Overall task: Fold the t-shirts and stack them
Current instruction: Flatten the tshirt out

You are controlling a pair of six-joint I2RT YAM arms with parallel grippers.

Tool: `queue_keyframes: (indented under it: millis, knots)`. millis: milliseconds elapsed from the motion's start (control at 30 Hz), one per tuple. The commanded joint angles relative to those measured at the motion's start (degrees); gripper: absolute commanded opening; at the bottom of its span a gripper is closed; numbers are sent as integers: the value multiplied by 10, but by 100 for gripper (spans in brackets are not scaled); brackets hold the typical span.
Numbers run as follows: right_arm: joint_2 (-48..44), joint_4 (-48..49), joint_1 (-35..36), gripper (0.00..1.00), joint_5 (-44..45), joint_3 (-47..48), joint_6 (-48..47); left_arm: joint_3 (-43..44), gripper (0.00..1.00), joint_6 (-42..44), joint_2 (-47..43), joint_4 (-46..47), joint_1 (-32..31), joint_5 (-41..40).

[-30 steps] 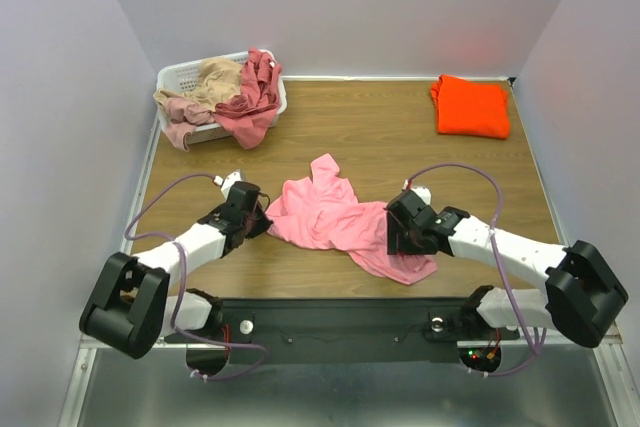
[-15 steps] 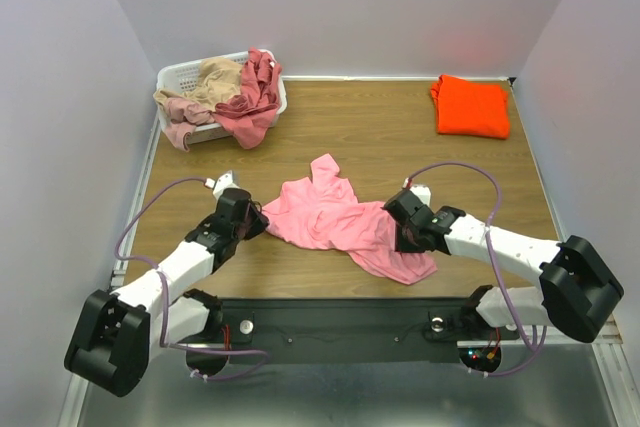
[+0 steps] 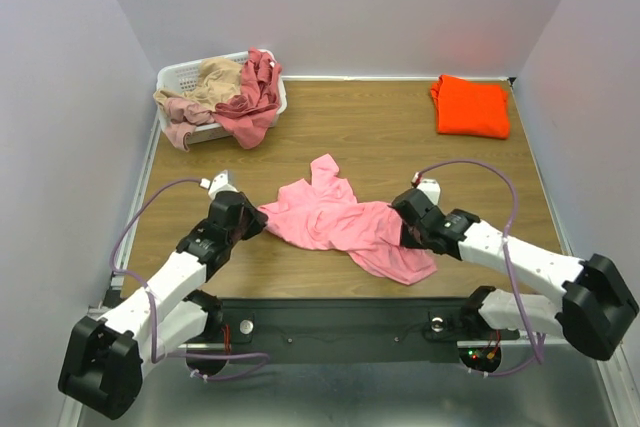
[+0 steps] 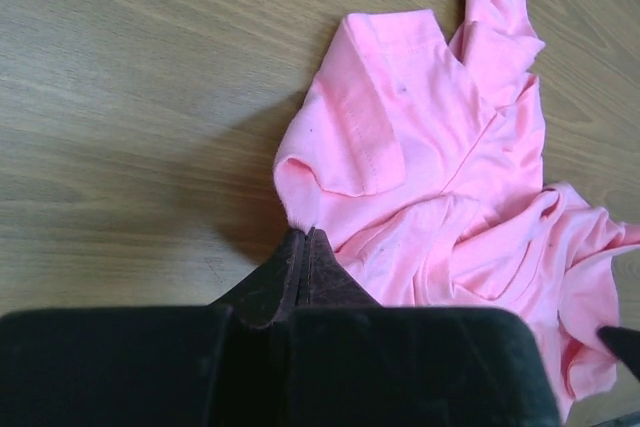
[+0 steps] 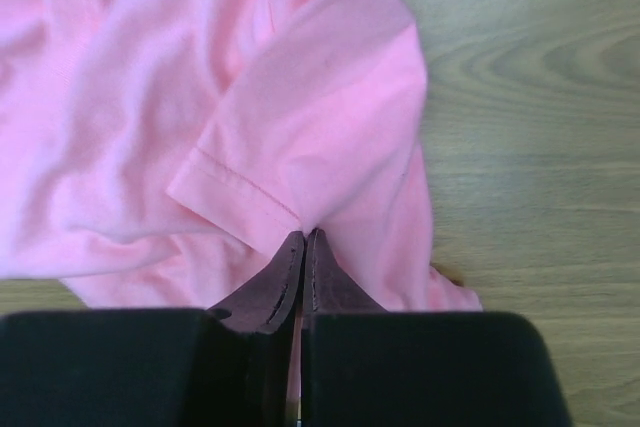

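Note:
A crumpled bright pink t-shirt [image 3: 335,219] lies in the middle of the wooden table. My left gripper [image 3: 258,219] is shut on the pink t-shirt [image 4: 420,167] at its left edge, just below a sleeve; the left gripper [image 4: 303,235] pinches a small fold of cloth. My right gripper [image 3: 404,232] is shut on the shirt's right side. In the right wrist view the right gripper [image 5: 303,235] pinches the pink t-shirt [image 5: 300,107] beside a sleeve hem. An orange t-shirt [image 3: 470,106] lies folded at the far right corner.
A white laundry basket [image 3: 180,75] stands at the far left corner, with dusty rose and tan shirts [image 3: 230,97] heaped in it and spilling over its rim. Grey walls close in the table on three sides.
The right gripper has closed on the pink shirt's right side. The left arm has swung its elbow toward the near edge, with its gripper still on the shirt's left edge.

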Motion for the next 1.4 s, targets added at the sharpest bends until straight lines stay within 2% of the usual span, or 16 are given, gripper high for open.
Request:
queue_keyframes:
  millis: [0, 100, 133, 333, 500, 633, 733, 867, 1033, 1233, 1333, 1367]
  knots:
    - [-66, -4, 5, 0, 77, 79, -27, 54, 0, 22, -34, -25, 1, 1]
    - [-100, -30, 5, 0, 149, 161, -53, 152, 0, 39, -55, -79, 1, -26]
    - [-105, -36, 5, 0, 149, 179, -53, 152, 0, 39, -62, -92, 1, -35]
    - [-140, -52, 5, 0, 248, 321, -94, 339, 0, 46, -111, -165, 1, -95]
    - [-168, -56, 5, 0, 291, 401, -126, 455, 0, 54, -135, -231, 1, -148]
    - [-192, -55, 5, 0, 278, 464, -157, 528, 0, 63, -166, -254, 1, -162]
    - [-208, -56, 5, 0, 246, 512, -169, 571, 0, 70, -189, -249, 1, -143]
    - [-212, -56, 5, 0, 141, 579, -184, 636, 0, 82, -192, -235, 1, -79]
    - [-206, -57, 5, 0, 43, 670, -198, 700, 0, 80, -174, -206, 2, 68]
    - [-206, -59, 5, 0, 47, 704, -206, 739, 0, 74, -162, -205, 7, 85]
    - [-200, -58, 5, 0, 79, 696, -210, 731, 0, 74, -155, -203, 14, 75]
    - [-187, -58, 5, 0, 115, 690, -213, 712, 0, 72, -151, -200, 14, 72]
